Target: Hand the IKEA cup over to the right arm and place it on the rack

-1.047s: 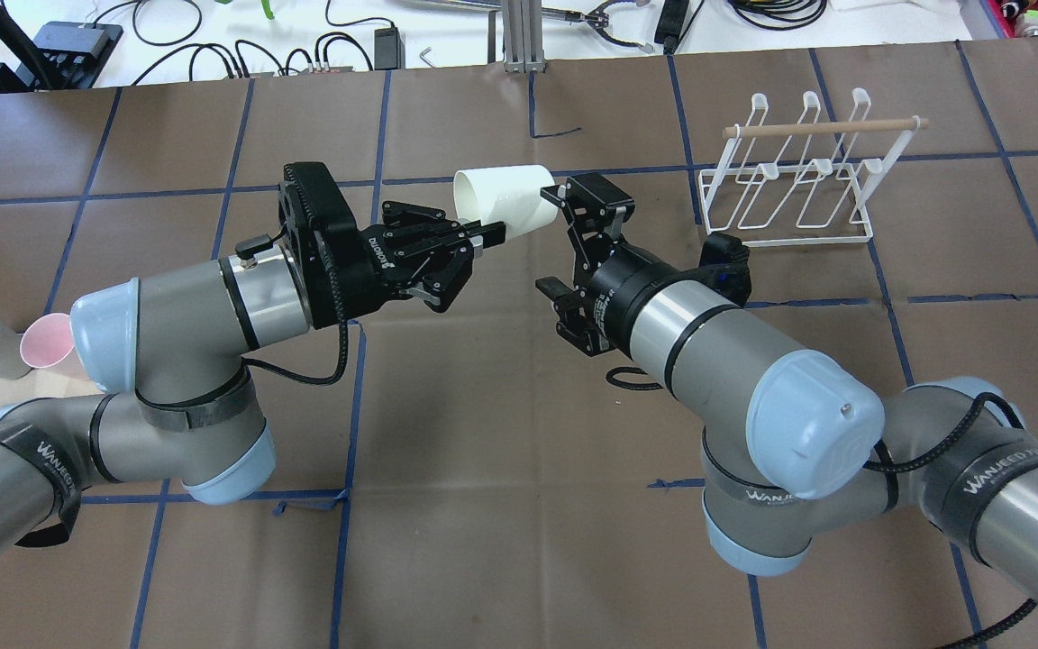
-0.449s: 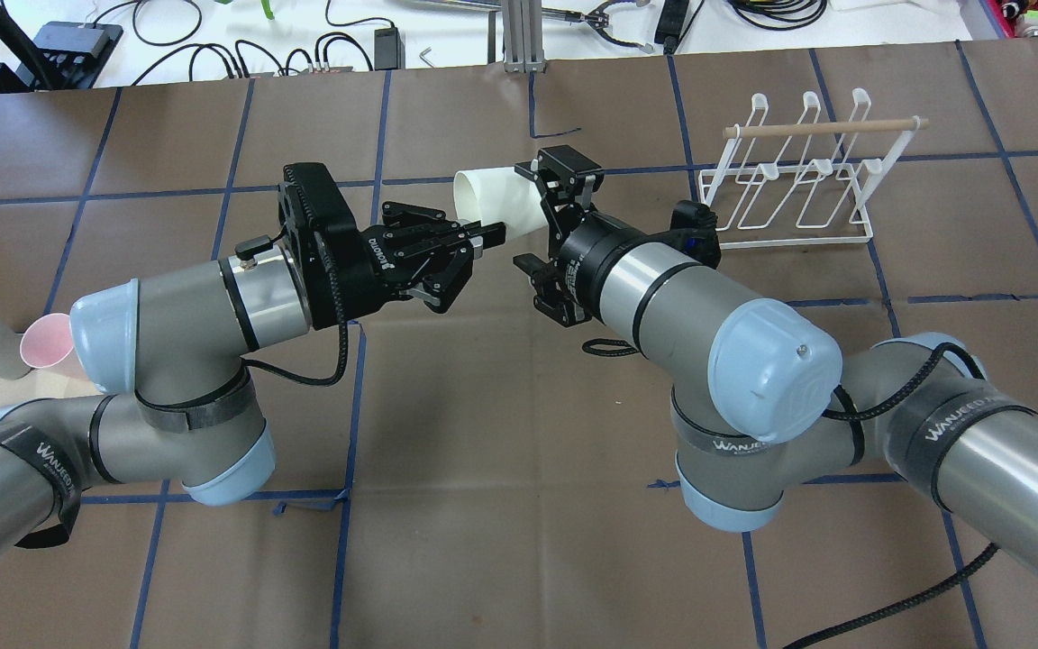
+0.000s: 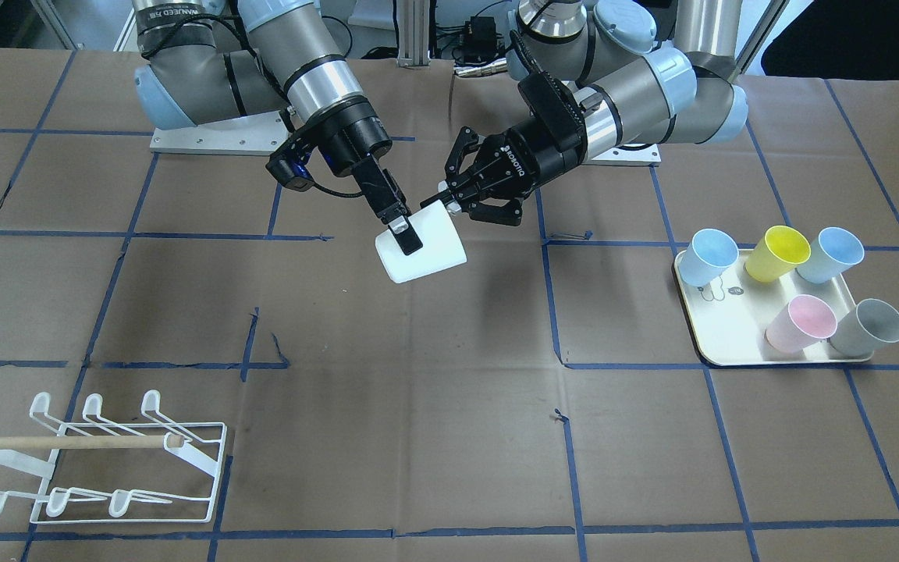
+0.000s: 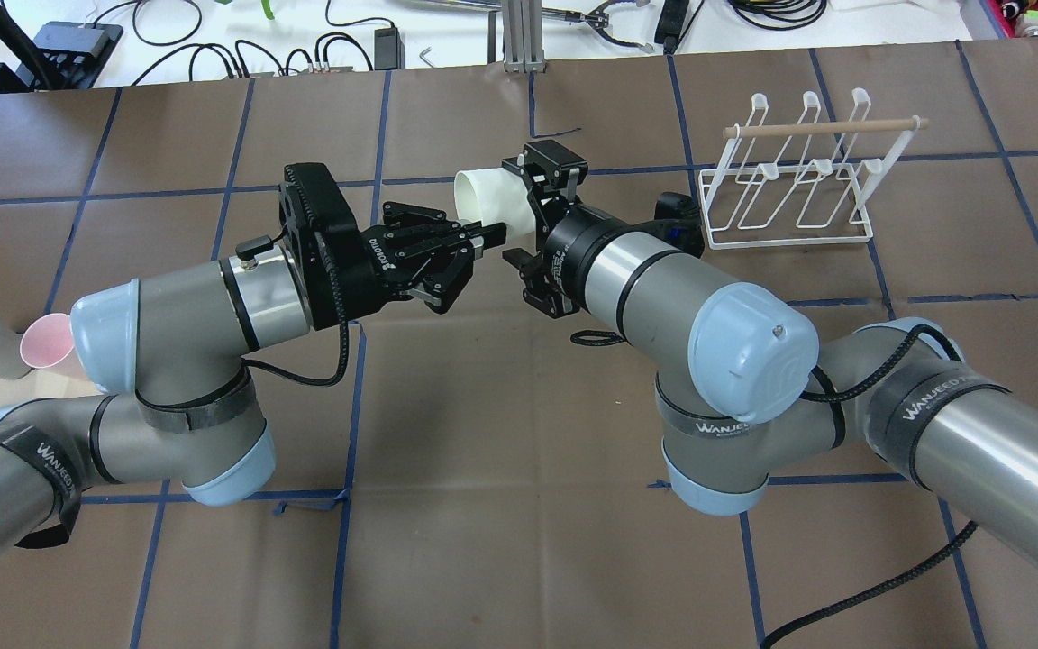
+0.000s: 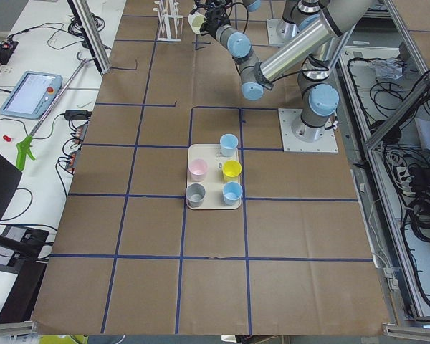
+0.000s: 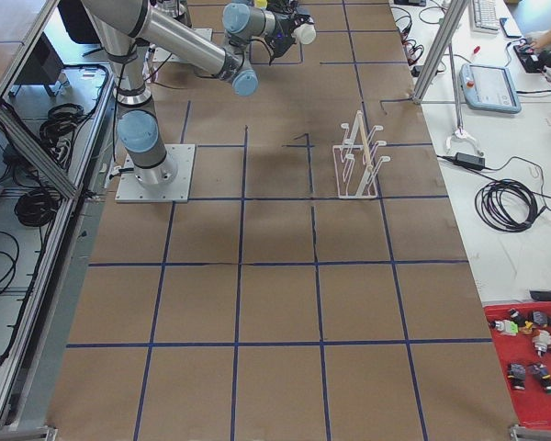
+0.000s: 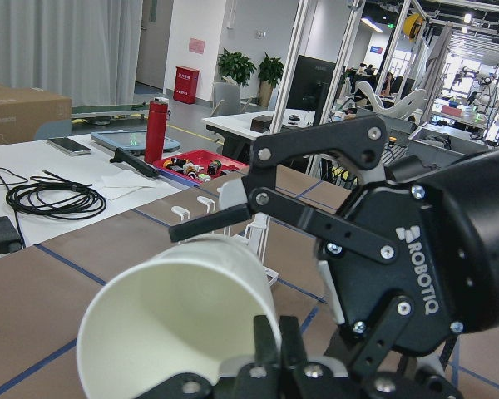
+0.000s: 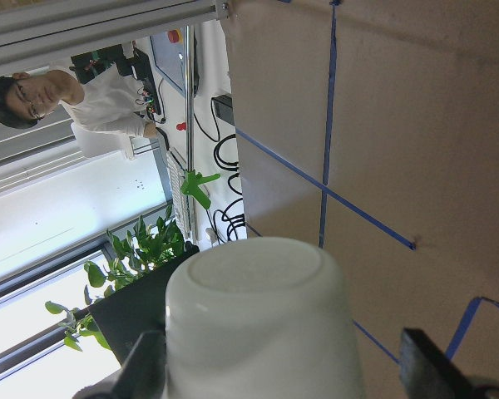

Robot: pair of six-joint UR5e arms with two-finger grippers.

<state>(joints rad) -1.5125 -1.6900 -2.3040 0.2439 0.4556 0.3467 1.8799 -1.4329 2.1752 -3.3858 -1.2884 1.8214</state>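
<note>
White ROBOTIQ lettering [image 7: 420, 270] stands on the black body of the right gripper [image 8: 284, 357], just behind its fingers. A second ROBOTIQ mark [image 3: 513, 160] runs along the body of the left gripper [image 3: 446, 203]. Farther back from each gripper, black straps [image 4: 55, 460] carry white print that appears to read WANJEED.

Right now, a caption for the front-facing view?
Handover: left gripper holds the cup by its rim; open right gripper straddles its body.

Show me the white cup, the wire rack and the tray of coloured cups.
white cup [image 3: 428, 257], front-facing view, on its side wall.
rack [image 3: 67, 442], front-facing view, on its wooden dowel.
tray [image 3: 730, 324], front-facing view, on its bare floor.
</note>
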